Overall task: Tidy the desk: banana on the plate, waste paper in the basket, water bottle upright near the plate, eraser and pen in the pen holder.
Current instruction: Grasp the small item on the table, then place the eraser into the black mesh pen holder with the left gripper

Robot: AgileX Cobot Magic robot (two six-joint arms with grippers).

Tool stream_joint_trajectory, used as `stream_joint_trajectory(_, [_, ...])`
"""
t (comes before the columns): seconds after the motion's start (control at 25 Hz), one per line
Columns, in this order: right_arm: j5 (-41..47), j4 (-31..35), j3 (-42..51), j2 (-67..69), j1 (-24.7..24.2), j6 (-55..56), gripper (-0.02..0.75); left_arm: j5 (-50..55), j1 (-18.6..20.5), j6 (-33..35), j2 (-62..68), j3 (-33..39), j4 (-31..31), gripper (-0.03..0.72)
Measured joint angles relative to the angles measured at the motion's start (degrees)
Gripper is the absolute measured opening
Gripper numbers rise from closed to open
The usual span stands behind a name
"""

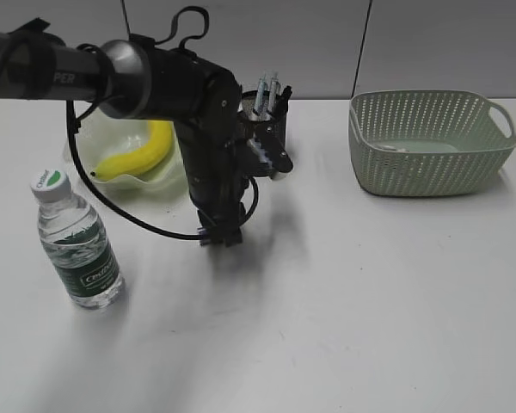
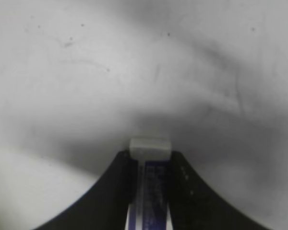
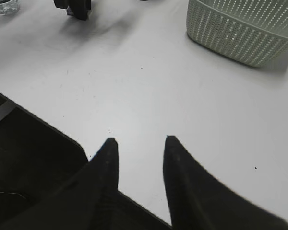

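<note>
The banana (image 1: pixel 142 153) lies in the pale green plate (image 1: pixel 79 159) at the back left of the desk (image 1: pixel 370 301). The water bottle (image 1: pixel 77 245) stands upright in front of the plate. The black mesh pen holder (image 1: pixel 271 131) holds pens. My left gripper (image 1: pixel 221 231) points down, its tips at or just above the desk in front of the holder. In the left wrist view it (image 2: pixel 150 154) is shut on a white eraser (image 2: pixel 150 147) with a blue sleeve. My right gripper (image 3: pixel 141 141) is open and empty over the desk's front edge. The waste paper is not clearly visible.
The sage green basket (image 1: pixel 430 142) stands at the back right and also shows in the right wrist view (image 3: pixel 240 33). A small pale thing lies inside it; I cannot tell what it is. A black cable loops from the left arm near the plate.
</note>
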Motion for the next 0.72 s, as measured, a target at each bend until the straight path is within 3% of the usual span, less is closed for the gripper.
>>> stream_joint_trajectory(0.24, [0.0, -0.1, 0.0, 0.0, 0.0, 0.0, 0.268, -4.0, 0.0, -0.2, -4.5, -4.3, -3.1, 0.179])
stream_joint_trajectory(0.44, [0.0, -0.1, 0.0, 0.0, 0.0, 0.0, 0.268, -20.6, 0.2, -0.6, -9.5, -5.1, -7.7, 0.179])
stream_joint_trajectory(0.72, [0.0, -0.1, 0.0, 0.0, 0.0, 0.0, 0.268, -41.7, 2.1, -0.8, -6.1, -5.2, -13.2, 0.179])
